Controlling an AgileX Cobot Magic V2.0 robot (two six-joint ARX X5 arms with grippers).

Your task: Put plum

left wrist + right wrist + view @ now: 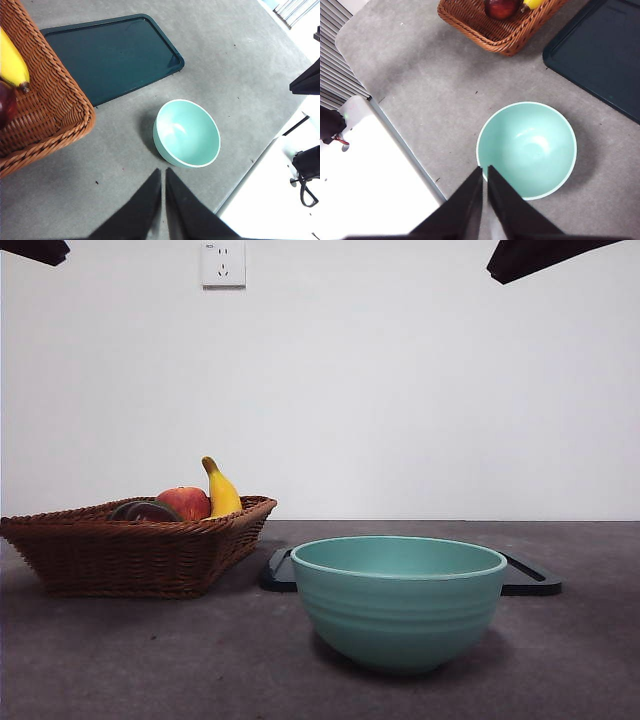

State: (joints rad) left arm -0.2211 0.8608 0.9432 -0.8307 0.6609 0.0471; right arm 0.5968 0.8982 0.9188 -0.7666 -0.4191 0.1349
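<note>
While both arms high, plum (501, 7) inside basket rim (485, 37).

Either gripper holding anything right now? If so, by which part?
Nothing held. Left gripper and right gripper are shut and empty, high above the table.

The surface (120, 660) is a gray, felt-like mat that carries 3 things directly. A brown wicker basket (140, 552) rests on it at the left in the front view. A teal bowl (398, 602) stands upright nearer the camera, apart from the basket. A dark flat tray (530, 580) lies behind the bowl, its near corner just beside the basket. In the left wrist view the surface's edge shows past the bowl.
</note>
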